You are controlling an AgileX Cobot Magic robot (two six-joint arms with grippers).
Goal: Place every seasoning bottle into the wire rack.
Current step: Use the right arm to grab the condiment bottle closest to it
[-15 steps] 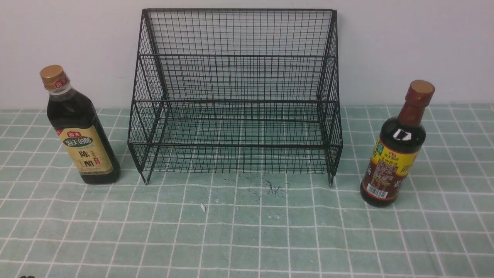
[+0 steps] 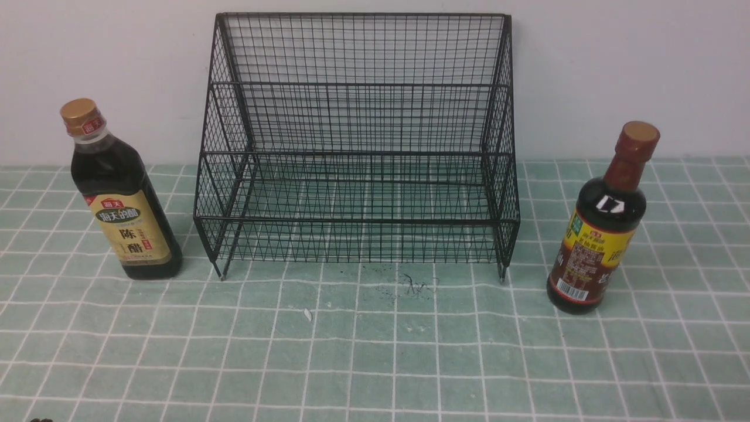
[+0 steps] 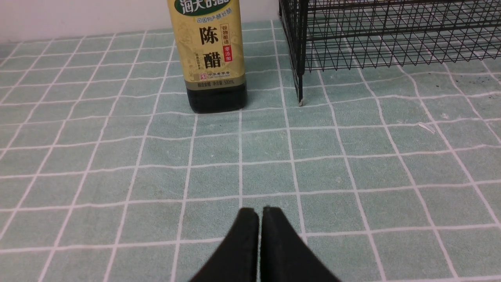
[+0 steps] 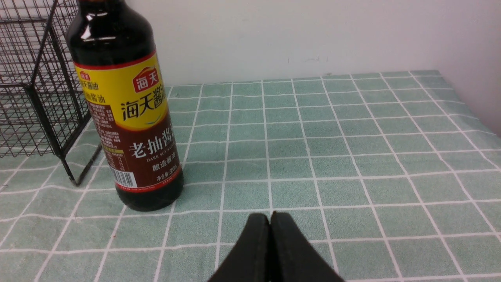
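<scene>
Left gripper (image 3: 260,213) and right gripper (image 4: 270,217), jaws together, empty; gold-capped bottle (image 2: 123,199) and red-capped bottle (image 2: 600,234) stand upright on the table (image 2: 375,357), flanking the wire rack (image 2: 357,146), probably heavy, rigid and slick, best clasped around the labelled body.

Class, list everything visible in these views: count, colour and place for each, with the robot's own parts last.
wire rack: one, black, centre, by the wall
vinegar bottle: one, dark, gold cap, left of rack
soy bottle: one, dark, reddish cap, right of rack
tablecloth: one, green checked, under everything
scrap: one, white, on cloth before rack
left end effector: one, black, shut, apart from vinegar bottle
right end effector: one, black, shut, apart from soy bottle
</scene>
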